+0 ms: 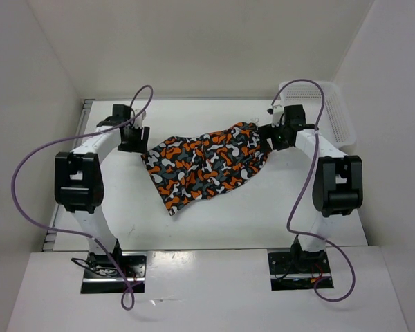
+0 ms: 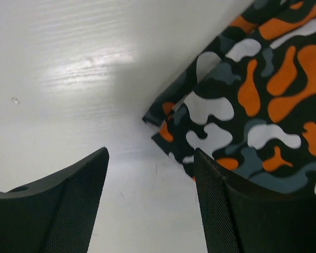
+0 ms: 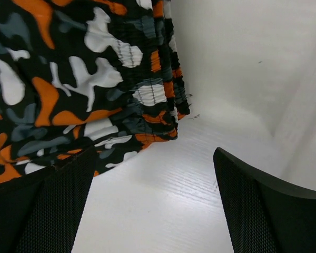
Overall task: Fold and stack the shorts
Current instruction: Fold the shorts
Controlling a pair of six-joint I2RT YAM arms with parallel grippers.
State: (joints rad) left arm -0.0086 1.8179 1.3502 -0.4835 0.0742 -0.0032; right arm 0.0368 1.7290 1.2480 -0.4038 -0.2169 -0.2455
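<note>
The camouflage shorts [image 1: 207,166] are laid slantwise on the tabletop [image 1: 214,221], with the waistband end toward the white mesh basket [image 1: 328,104]. The left jaws are held wide open at the far corner and the right jaws wide open by the waistband; nothing is gripped by either. A fold is judged due next, perhaps the second: an edge must be pinched and carried across.
</note>
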